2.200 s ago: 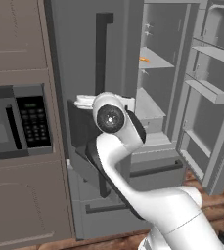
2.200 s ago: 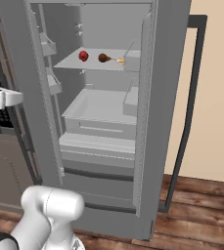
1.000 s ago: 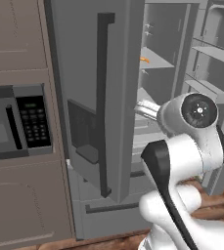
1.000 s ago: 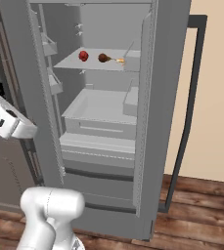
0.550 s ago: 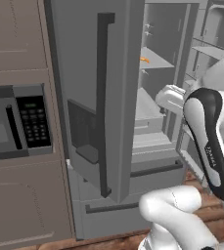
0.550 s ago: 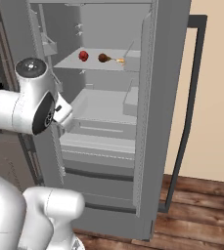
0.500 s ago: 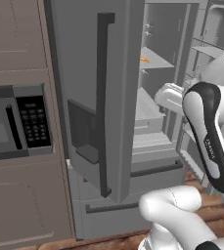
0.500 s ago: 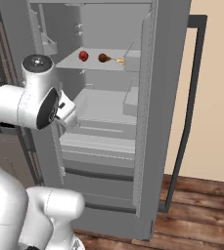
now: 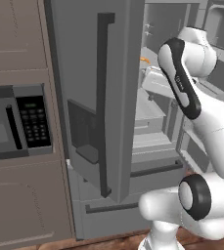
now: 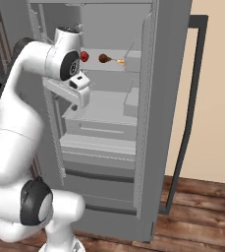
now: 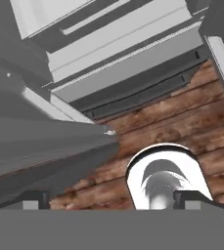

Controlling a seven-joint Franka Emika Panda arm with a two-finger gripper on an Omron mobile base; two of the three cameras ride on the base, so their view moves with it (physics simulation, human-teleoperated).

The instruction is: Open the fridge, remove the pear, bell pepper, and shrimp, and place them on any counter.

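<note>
The fridge (image 10: 170,74) stands with its right door swung wide and its left door (image 9: 84,73) ajar. On an upper shelf lie the red bell pepper (image 10: 84,56), the brownish pear (image 10: 104,58) and the orange shrimp (image 10: 120,61), whose orange also peeks past the left door's edge (image 9: 144,59). My gripper (image 10: 75,104) hangs at the left of the open compartment, just below the shelf, pointing down. It is open and empty, with its fingertips (image 11: 35,197) far apart. The counter is out of view.
A grey microwave (image 9: 15,122) sits in the cabinet wall left of the fridge. Clear bins (image 10: 99,115) and the bottom drawers (image 10: 99,182) lie below my hand. The open right door's dark handle (image 10: 192,98) juts out over the wooden floor (image 10: 197,221).
My arm has swung from in front of the left door across to the right and risen into the open compartment. The jaws have stayed open, and the food has not moved.
</note>
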